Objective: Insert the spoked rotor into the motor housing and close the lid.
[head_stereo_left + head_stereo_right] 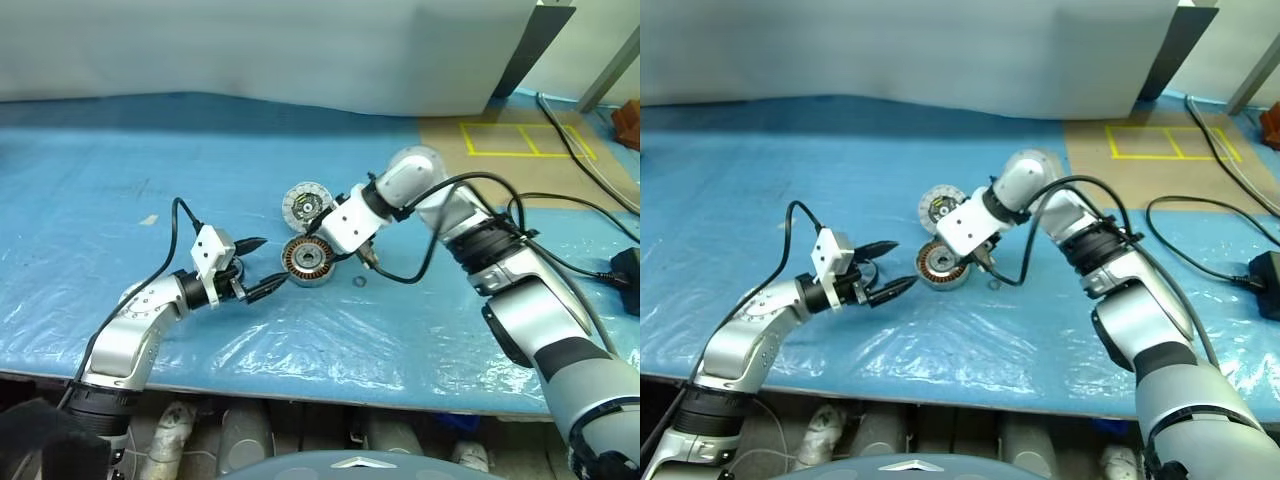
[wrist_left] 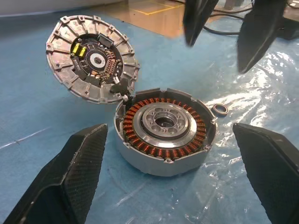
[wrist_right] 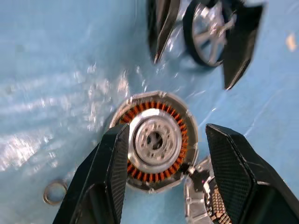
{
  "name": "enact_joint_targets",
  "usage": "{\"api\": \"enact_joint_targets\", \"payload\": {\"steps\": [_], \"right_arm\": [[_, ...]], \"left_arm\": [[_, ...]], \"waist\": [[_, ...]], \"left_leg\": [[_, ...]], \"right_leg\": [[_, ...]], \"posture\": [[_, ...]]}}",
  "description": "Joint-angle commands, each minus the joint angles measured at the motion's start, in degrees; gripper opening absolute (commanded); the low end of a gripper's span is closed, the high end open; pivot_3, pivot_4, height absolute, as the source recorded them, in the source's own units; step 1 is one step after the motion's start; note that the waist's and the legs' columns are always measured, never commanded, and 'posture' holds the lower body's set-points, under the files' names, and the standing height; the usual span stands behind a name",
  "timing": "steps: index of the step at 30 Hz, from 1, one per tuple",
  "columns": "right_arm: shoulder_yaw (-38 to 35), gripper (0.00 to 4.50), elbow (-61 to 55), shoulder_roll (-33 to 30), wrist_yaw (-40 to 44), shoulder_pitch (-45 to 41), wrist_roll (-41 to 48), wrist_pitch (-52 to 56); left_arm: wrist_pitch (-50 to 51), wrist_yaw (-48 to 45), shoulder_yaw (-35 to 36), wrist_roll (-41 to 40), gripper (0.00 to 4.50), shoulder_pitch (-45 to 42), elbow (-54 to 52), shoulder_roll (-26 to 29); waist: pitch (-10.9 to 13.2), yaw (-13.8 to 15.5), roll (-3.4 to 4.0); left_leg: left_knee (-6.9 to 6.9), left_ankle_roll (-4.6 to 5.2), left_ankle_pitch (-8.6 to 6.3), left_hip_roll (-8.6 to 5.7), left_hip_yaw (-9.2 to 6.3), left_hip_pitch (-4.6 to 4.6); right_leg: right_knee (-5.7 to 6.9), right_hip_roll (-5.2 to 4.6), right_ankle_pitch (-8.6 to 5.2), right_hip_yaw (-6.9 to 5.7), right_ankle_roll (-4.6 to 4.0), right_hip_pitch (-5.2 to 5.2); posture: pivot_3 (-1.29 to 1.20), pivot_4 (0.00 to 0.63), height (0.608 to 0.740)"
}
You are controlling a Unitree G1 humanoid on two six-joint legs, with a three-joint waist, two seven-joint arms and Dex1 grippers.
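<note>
counter: covered in blue cloth under clear crinkled plastic sheet; pale wall behind; yellow tape square on tan floor patch far right; black cables trailing at right side.
motor housing: grey round cup, mid-counter, upright, open top; copper windings ring visible, silver hub with centre hole seated inside.
lid: propped tilted just behind housing, lower edge touching housing rim; inner face toward camera, whitish ring, dark centre, yellow-green mark.
spoked rotor: silver spoked wheel seen in right wrist view between left end effector's fingers; whether pinched or just lying behind them, cannot tell.
small ring: loose metal washer on plastic, just right of housing, not touching.
left end effector: level, pointing at housing from left; fingers wide apart, lower tip close to housing wall; contact not clear.
right end effector: angled down above housing, fingers apart, straddling housing from above, gripping nothing.
</note>
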Motion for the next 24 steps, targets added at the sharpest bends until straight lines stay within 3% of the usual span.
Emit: {"api": "enact_joint_targets", "payload": {"steps": [1,4,7,10,14,24], "right_arm": [[-4.7,2.67,-7.46,-3.52,2.22,2.05,7.48,12.25],[-8.41,2.67,-8.9,-6.41,-3.99,7.14,7.87,17.85],[-14.71,2.67,-12.83,-4.31,-16.5,17.39,8.19,19.94],[-20.01,2.67,-20.09,-3.61,-22.66,30.46,11.71,26.01],[-21.87,2.67,-24.29,-1.79,-30.43,40.62,11.52,27.36],[-17.69,2.67,-21.96,-0.34,-37.26,46.02,8.38,23.62]], "left_arm": [[1.27,-0.97,0.37,-1.76,4.5,-0.6,-3.34,1.0],[1.84,-1.36,0.24,-2.04,4.5,-0.74,-3.96,1.41],[0.07,-1.57,-0.08,-0.91,4.5,-0.47,-3.25,1.13],[-1.01,-2.45,-0.31,-0.74,4.5,0.15,-2.51,1.0],[-2.03,-3.89,-0.57,-0.5,4.5,0.13,-0.85,1.28],[-3.96,-6.79,-1.71,0.89,4.5,-4.06,4.27,1.06]], "waist": [[0.0,0.1,0.0],[0.0,0.3,-0.01],[-0.01,0.34,-0.02],[0.01,0.48,0.01],[0.01,0.12,0.02],[0.0,0.03,0.03]], "left_leg": [[0.0,0.0,0.0,0.0,0.0,0.03],[0.01,-0.19,-0.11,-0.01,0.0,0.08],[0.0,-0.2,-0.11,-0.02,0.0,0.22],[-0.14,-0.22,-0.1,-0.06,0.02,0.21],[-0.27,-0.41,0.0,-0.14,0.03,0.14],[-0.46,-0.43,0.02,-0.21,0.0,0.32]], "right_leg": [[0.0,0.0,0.0,0.01,0.0,0.02],[-0.02,0.0,0.0,0.03,0.0,0.07],[-0.08,-0.01,0.0,0.04,0.0,0.19],[-0.21,0.0,-0.01,0.07,0.03,0.17],[-0.48,0.0,0.0,0.1,0.06,0.15],[-0.75,-0.02,0.03,0.1,0.12,0.36]], "posture": [[0.0,0.15,0.74],[0.0,0.15,0.74],[0.0,0.15,0.74],[0.0,0.15,0.74],[0.0,0.15,0.74],[0.0,0.15,0.74]]}}
